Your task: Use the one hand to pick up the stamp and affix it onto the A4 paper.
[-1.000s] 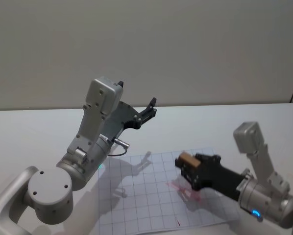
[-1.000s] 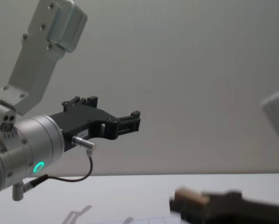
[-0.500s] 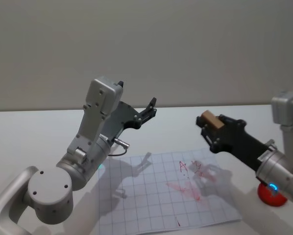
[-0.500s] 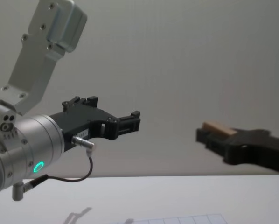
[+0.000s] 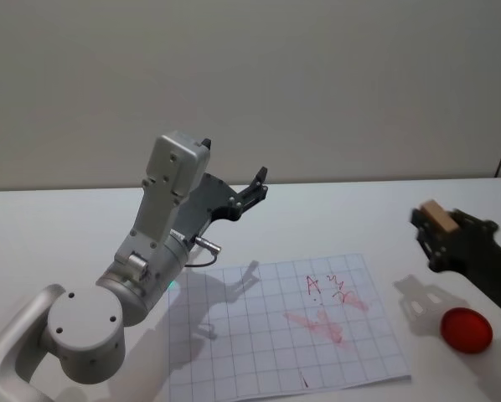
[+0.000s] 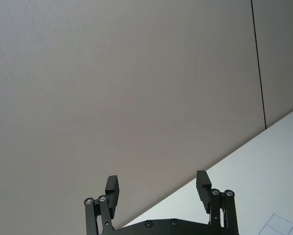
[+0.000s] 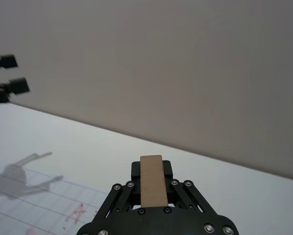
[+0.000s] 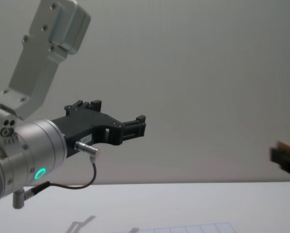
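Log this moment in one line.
right gripper: shut on stamp, right of paper | left gripper: open, raised | paper: red marks | red pad: right of paper

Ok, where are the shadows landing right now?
Head view: the left arm shadows the white gridded A4 paper on its left part; the right jaws, holding the wooden block stamp, shade bare table beside the red round pad. Right wrist view: the left arm's shadow reaches the sheet.
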`<state>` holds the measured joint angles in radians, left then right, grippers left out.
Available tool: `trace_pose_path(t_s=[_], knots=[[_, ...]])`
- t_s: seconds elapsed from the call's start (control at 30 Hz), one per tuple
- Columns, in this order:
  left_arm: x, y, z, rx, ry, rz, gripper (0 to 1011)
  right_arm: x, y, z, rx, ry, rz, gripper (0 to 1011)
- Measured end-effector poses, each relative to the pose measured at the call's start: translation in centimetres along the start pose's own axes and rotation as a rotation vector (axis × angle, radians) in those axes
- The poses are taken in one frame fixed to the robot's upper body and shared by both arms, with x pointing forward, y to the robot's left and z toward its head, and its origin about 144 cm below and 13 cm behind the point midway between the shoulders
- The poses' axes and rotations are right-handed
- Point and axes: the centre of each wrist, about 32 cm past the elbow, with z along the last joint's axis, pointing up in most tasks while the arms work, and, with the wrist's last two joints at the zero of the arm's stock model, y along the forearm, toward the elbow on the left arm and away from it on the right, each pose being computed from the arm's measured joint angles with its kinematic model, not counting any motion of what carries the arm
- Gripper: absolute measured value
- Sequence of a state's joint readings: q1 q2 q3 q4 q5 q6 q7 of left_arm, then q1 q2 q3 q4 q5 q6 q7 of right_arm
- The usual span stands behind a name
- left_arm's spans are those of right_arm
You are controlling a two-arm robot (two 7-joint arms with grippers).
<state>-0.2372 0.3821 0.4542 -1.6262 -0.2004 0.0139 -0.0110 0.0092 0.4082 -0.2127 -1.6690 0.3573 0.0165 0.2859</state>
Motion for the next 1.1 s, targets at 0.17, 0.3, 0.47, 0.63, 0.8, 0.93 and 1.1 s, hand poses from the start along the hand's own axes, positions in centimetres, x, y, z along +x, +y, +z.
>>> trace_pose_path(t_s=[0.17,0.3,0.47,0.63,0.8,0.93,1.1], knots=[[0.0,0.0,0.0,0.0,0.0,0.0,1001,0.8,-2.0,-0.7,-0.054,-0.011,-0.064,219],[0.0,0.0,0.0,0.0,0.0,0.0,1001,1.2,-3.1,-1.1,-0.085,-0.019,-0.089,219],[0.0,0.0,0.0,0.0,0.0,0.0,1001,1.6,-4.2,-1.4,-0.113,-0.028,-0.091,219],[0.0,0.0,0.0,0.0,0.0,0.0,1001,1.7,-4.9,-1.7,-0.131,-0.031,-0.074,219],[0.0,0.0,0.0,0.0,0.0,0.0,1001,1.8,-5.7,-2.0,-0.157,-0.027,-0.065,219],[0.0,0.0,0.0,0.0,0.0,0.0,1001,1.8,-6.3,-2.3,-0.182,-0.021,-0.065,219],[0.0,0.0,0.0,0.0,0.0,0.0,1001,1.8,-7.2,-2.7,-0.215,-0.012,-0.07,219]])
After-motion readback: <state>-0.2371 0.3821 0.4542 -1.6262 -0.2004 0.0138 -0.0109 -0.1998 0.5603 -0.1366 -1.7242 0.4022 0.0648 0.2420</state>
